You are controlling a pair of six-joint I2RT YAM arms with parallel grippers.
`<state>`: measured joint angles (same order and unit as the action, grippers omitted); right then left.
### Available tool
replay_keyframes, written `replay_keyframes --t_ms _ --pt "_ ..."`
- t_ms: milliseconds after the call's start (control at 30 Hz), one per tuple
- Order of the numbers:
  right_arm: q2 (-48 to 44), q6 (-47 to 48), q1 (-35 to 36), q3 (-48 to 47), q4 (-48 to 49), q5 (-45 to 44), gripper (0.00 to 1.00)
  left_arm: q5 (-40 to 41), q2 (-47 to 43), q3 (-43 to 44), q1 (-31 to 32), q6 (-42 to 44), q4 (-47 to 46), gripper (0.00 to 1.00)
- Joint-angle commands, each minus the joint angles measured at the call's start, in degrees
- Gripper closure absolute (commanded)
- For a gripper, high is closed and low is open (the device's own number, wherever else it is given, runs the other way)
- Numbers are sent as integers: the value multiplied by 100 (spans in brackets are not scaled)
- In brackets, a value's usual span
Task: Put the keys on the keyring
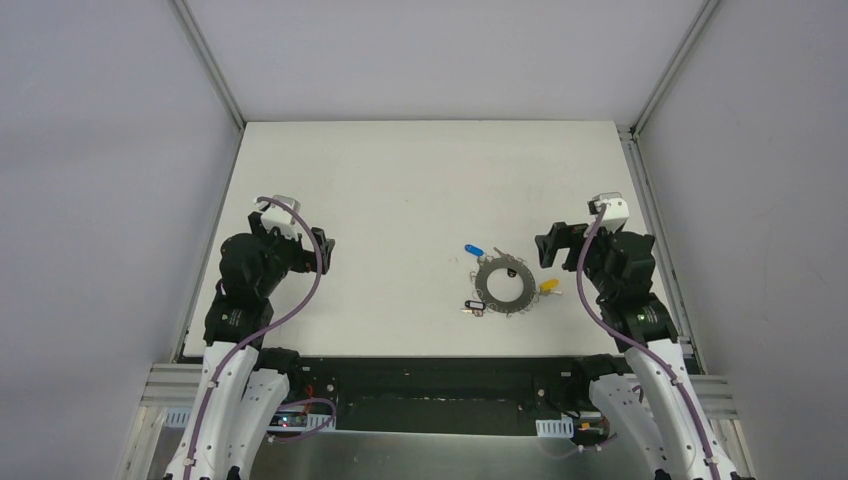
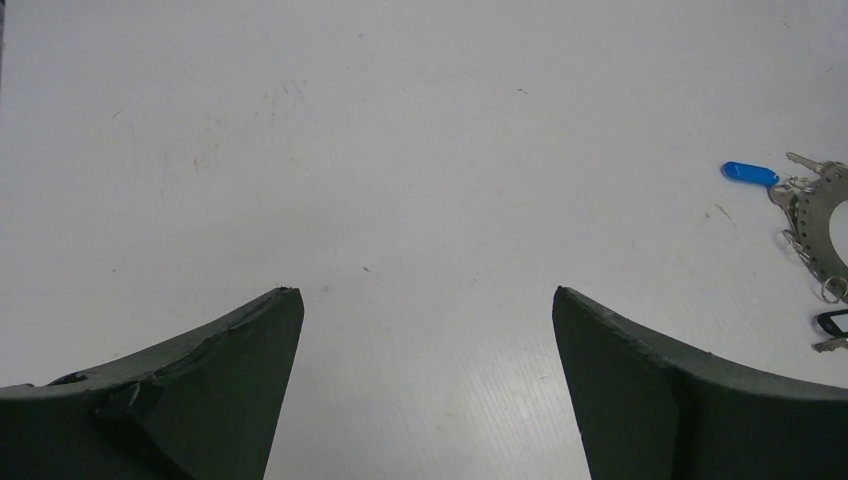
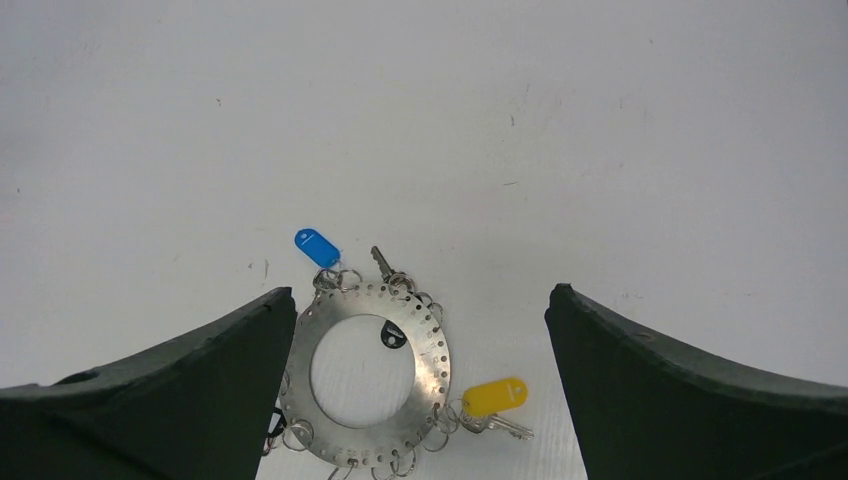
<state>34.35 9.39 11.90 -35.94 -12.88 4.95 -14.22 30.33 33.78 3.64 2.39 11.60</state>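
Observation:
The keyring [image 1: 503, 284] is a flat grey metal ring lying on the white table right of centre, with small wire loops around its rim. The blue key [image 1: 473, 250] lies at its far-left rim, the yellow key [image 1: 549, 286] at its right rim, and a black key [image 1: 474, 306] at its near-left. In the right wrist view the keyring [image 3: 432, 355] lies below and between my fingers, with the blue key [image 3: 317, 247] and yellow key [image 3: 494, 396] each touching a rim loop and a black key [image 3: 393, 335] in the ring's hole. My right gripper [image 1: 545, 245] hangs open just right of the ring. My left gripper [image 1: 325, 245] is open and empty, far to the left.
The left wrist view shows bare white table [image 2: 420, 180] ahead, with the keyring [image 2: 822, 215] and blue key [image 2: 750, 173] at its right edge. Aluminium rails [image 1: 212, 60] and grey walls border the table. The arm bases stand along the near edge.

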Motion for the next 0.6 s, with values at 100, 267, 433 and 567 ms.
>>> replay_keyframes --t_ms 100,267,433,567 --pt "-194 44 -96 53 331 -109 0 55 -69 59 -95 174 -38 1" --pt "-140 77 -110 61 316 -39 0 70 -78 50 -105 177 -24 1" --pt "-115 49 -142 94 350 -82 0 -9 -33 41 -101 139 -43 1" --pt "-57 -25 -142 153 435 -62 0 -6 -33 16 -104 155 -60 1"
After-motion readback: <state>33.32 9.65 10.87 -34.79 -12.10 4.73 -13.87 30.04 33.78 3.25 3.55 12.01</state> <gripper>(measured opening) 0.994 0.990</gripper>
